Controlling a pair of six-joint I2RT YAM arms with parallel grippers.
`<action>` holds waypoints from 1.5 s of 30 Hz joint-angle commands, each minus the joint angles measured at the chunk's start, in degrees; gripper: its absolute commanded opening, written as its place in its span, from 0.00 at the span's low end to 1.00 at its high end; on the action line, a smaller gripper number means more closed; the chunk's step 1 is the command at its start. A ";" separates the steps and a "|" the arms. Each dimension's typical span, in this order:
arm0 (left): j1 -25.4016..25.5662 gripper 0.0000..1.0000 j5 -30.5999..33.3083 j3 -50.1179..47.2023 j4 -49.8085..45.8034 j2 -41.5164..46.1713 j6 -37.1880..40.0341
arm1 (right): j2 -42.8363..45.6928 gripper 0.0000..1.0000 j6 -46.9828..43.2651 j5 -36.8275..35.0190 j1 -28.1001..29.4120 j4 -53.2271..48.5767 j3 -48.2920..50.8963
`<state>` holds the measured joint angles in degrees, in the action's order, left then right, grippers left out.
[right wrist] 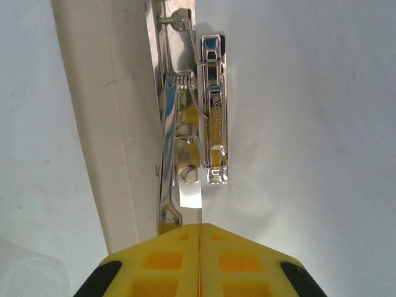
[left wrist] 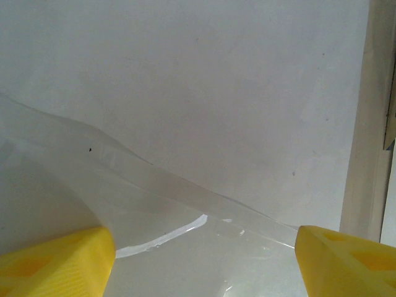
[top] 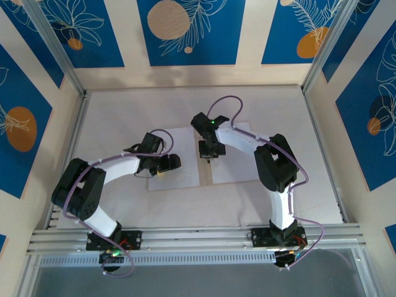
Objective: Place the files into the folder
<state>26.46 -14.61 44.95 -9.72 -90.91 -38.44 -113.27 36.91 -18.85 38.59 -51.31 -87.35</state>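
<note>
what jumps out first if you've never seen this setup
The shiny metal clip beside the beige spine of the folder grabs the eye, with the right gripper closed right at its lever. Next come the left gripper, spread wide over a clear plastic film, and the bright blue patterned walls around the table.

Pale table (top: pixel 124 111), blue leaf-patterned wall panels (top: pixel 204 37)
</note>
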 commanded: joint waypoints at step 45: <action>-0.36 0.78 -1.89 -1.62 -3.03 -2.06 -0.06 | 2.32 0.27 2.82 5.23 -0.73 -0.40 -0.48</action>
<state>26.37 -15.00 45.36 -10.00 -91.35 -38.50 -110.39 38.72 -13.04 38.11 -51.44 -87.64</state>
